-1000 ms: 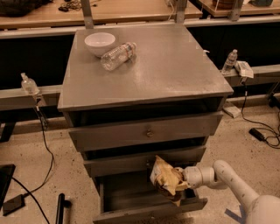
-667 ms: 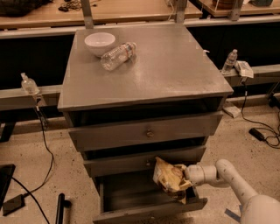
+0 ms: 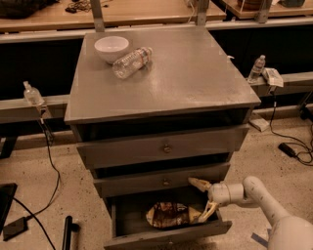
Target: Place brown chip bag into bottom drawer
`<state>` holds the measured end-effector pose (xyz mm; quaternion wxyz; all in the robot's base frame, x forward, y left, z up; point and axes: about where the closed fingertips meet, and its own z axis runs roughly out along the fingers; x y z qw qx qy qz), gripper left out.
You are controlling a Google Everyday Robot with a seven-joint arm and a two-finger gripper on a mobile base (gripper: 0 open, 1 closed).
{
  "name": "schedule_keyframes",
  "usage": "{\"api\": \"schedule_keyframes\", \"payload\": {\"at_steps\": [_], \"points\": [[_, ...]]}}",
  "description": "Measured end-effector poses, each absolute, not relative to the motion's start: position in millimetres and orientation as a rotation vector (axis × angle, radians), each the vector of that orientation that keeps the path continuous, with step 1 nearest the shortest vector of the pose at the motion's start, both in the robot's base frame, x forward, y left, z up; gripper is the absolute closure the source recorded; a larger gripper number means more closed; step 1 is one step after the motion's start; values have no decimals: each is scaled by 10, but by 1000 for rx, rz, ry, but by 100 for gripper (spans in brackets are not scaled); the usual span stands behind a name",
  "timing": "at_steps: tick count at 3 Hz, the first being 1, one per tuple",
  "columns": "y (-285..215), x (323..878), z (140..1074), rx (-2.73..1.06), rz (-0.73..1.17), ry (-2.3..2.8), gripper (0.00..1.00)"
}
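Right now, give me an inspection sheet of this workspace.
Surface: grey cabinet top, items at its back left.
Job's things: brown chip bag lies flat inside the open bottom drawer.
Clutter: white bowl; clear water bottle on its side beside it.
Grippers: pincer open at the drawer's right end, lower finger by the bag's end; contact unclear.
Cables: black cable on the floor at left; more at right.
Surroundings: two knobbed drawers shut; small bottles on side rails; wooden bench behind.
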<state>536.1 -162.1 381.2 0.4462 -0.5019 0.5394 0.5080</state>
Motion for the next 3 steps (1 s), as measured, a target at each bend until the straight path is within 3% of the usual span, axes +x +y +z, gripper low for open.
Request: {"api": "schedule_keyframes", "payload": {"at_steps": [3], "points": [[-1698, 5162, 3901, -1213, 1342, 1302, 0]]}}
